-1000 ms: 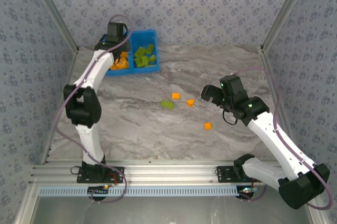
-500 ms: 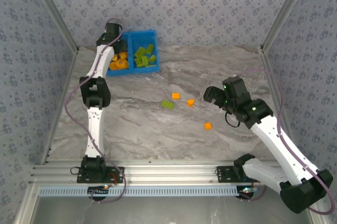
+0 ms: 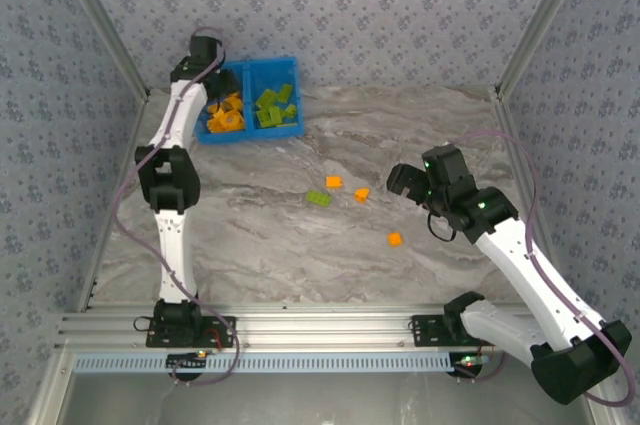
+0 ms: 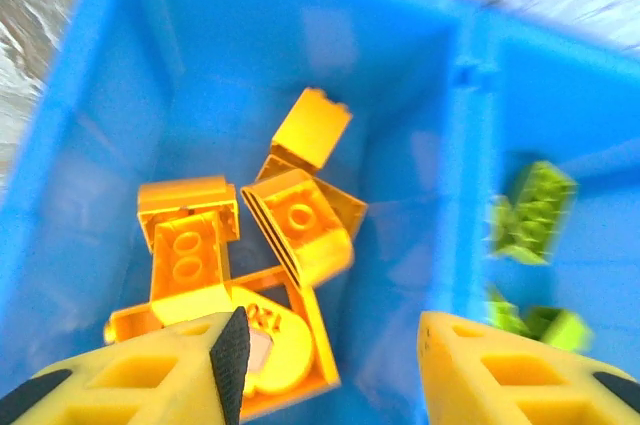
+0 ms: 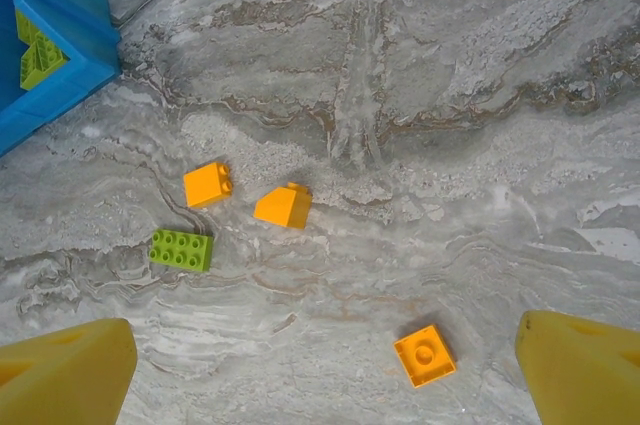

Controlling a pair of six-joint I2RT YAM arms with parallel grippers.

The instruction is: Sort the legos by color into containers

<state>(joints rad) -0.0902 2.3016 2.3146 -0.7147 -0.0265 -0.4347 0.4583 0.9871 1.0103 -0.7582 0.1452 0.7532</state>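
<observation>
The blue container stands at the back left of the table. Its left compartment holds several orange legos, among them a square frame piece; its right compartment holds lime green legos. My left gripper hovers over the orange compartment, open, with nothing between its fingers; from above it sits at the bin's far left corner. Loose on the table lie an orange brick, an orange sloped brick, a green brick and an orange square brick. My right gripper hangs open above and to the right of them.
Patterned walls and metal posts close in the marble table at the back and sides. The bin's corner shows at the top left of the right wrist view. The arm bases sit on a rail at the near edge.
My left gripper has shifted left over the bin toward its far left corner, and its jaws have come apart. The right arm moved slightly, then held still, open.
</observation>
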